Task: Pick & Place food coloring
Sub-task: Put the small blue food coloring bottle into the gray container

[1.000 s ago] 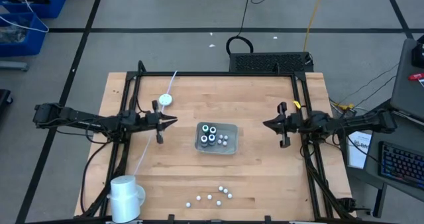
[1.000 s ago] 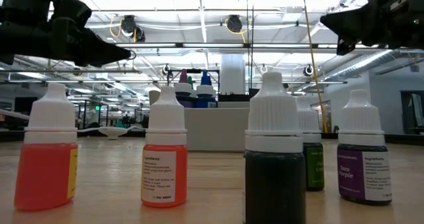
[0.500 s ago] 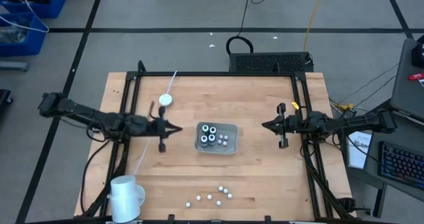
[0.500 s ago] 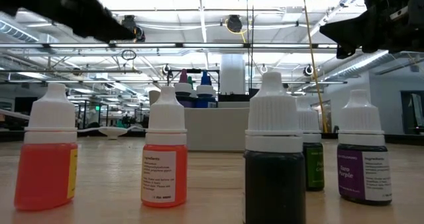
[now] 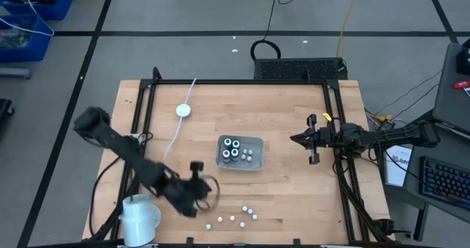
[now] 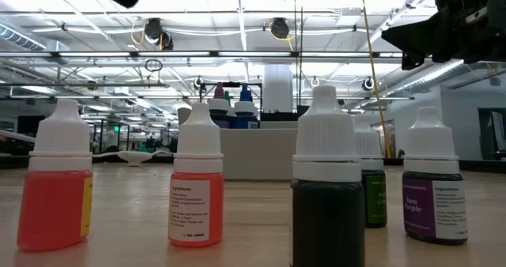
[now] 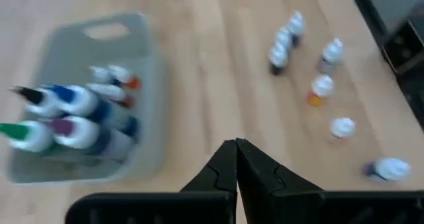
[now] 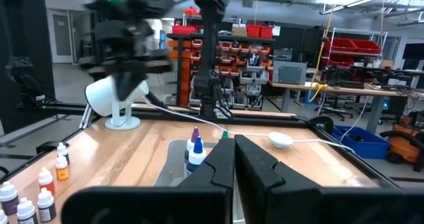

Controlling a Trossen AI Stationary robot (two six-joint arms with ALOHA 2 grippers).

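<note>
The left gripper (image 5: 208,189), jaws closed and empty, is held near the loose food coloring bottles (image 5: 236,216); jaws are best opened before descent. The right gripper (image 5: 295,139), seemingly closed, waits beside the grey tray (image 5: 257,142).

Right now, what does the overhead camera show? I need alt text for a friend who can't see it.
A wooden table seen from above: a grey tray of bottles at its middle, seven small bottles loose near the front edge. The left end effector, shut, is close to the loose bottles; the right end effector, shut, waits right of the tray.
</note>
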